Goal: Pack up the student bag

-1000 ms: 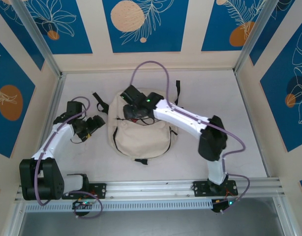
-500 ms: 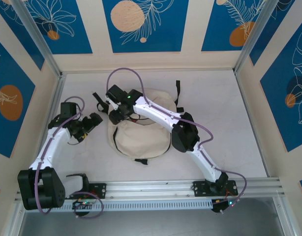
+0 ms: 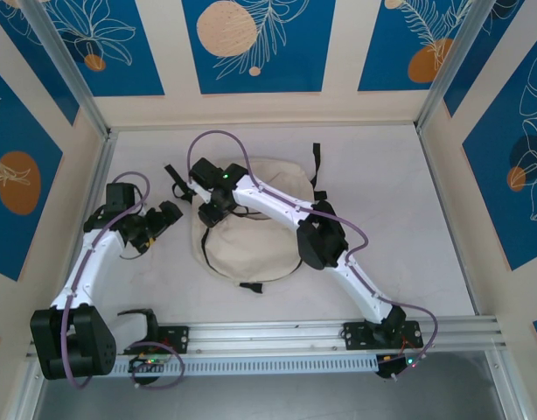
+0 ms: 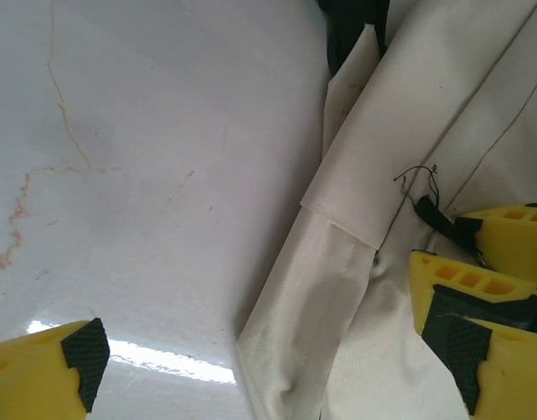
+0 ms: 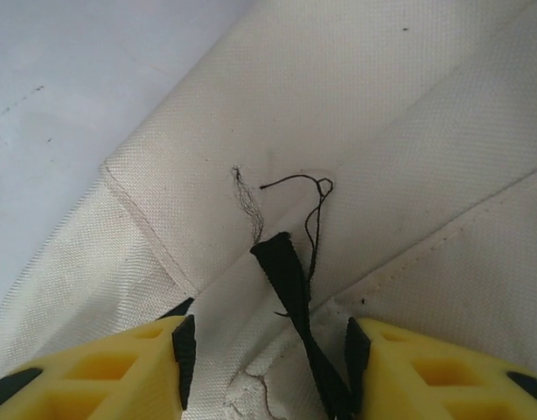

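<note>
The white table [image 3: 400, 219] takes up most of the overhead view. The bag [image 3: 251, 249] lies flat on it, just left of centre, with black straps trailing off toward the top of the frame. It is limp canvas that creases and folds along its seams. I judge it light, floppy and not fragile, likely to sag or slide if lifted by the cloth alone. The stitched edges, straps and zipper tab look like the surest places to grip.

The right gripper [image 5: 268, 350] reaches across to the bag's upper-left corner. Its fingers stand partly apart on either side of a small black pull tab [image 5: 286, 271], with a gap showing on the left, so they are not pinching it. The left gripper [image 4: 264, 350] sits just left of that corner, fingers spread wide over the bag's edge and the table, holding nothing.

A loose dark thread [image 5: 308, 197] curls above the tab.
</note>
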`<state>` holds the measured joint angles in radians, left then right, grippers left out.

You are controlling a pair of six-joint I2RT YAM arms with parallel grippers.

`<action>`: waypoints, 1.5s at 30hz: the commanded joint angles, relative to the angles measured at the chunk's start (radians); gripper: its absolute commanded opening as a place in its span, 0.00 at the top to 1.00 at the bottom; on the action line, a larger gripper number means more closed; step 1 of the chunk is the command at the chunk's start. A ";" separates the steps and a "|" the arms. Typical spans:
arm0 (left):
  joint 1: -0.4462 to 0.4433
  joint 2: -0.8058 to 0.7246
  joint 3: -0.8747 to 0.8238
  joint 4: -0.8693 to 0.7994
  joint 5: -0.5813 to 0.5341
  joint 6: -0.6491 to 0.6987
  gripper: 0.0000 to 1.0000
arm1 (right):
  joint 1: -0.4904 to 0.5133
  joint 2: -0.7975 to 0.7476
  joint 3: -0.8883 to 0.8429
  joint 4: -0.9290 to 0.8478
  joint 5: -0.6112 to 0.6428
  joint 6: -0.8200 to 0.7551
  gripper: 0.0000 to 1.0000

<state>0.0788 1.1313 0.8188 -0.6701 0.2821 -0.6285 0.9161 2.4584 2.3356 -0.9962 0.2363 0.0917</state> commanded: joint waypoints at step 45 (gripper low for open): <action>-0.199 0.319 0.048 0.367 0.412 -0.119 0.60 | -0.002 -0.292 -0.223 0.137 0.112 0.400 1.00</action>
<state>-0.1013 1.4178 0.8230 -0.3416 0.6708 -0.7528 0.9165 2.2307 2.1181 -0.8810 0.3626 0.4431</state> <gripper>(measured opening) 0.424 0.058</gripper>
